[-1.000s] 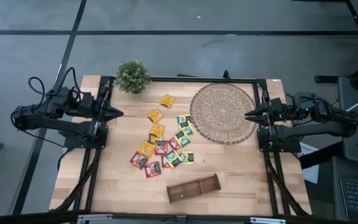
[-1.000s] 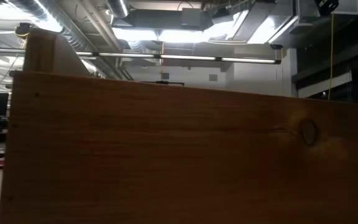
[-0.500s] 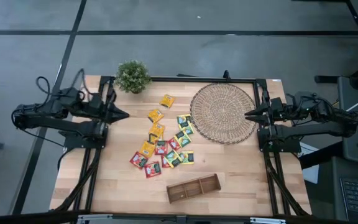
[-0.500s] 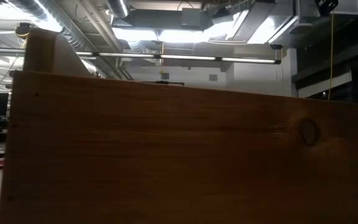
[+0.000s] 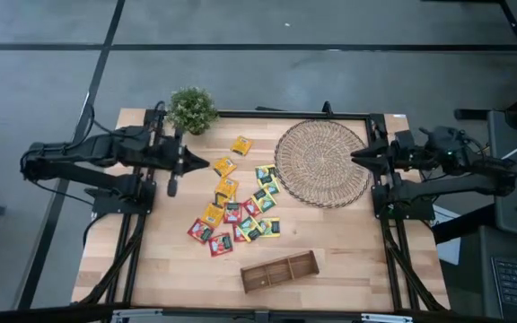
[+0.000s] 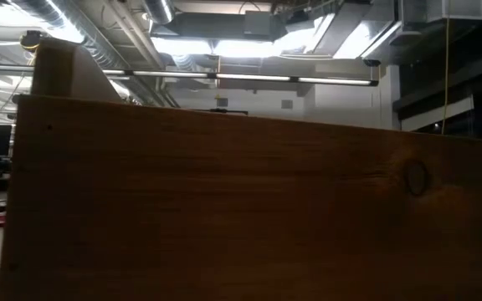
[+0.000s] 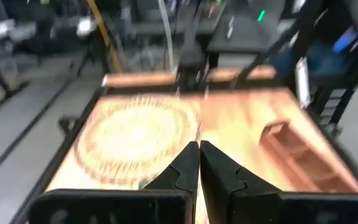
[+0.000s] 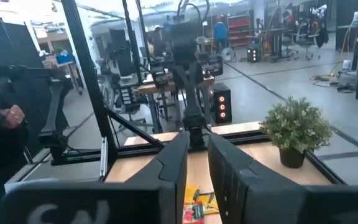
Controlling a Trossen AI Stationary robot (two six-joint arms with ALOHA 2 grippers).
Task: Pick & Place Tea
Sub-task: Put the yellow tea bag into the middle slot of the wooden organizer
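Lying loose on the counter (image 5: 348,242): the tea (image 5: 236,202), yellow, red and green sachets scattered just left of the round woven mat (image 5: 321,163). Wooden compartment tray (image 5: 280,270) nearer the front edge, below the mat, apart from the sachets. Potted plant (image 5: 192,109) at the back edge, well left of the mat. Left pincer (image 5: 203,163) closed, empty, tip near the leftmost yellow sachets. Right pincer (image 5: 357,158) at the mat's right rim, fingers slightly parted, empty. Low view blocked by a wooden board (image 6: 241,209).

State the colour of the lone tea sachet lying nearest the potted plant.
Yellow; the lone tea sachet shows best in the high view.
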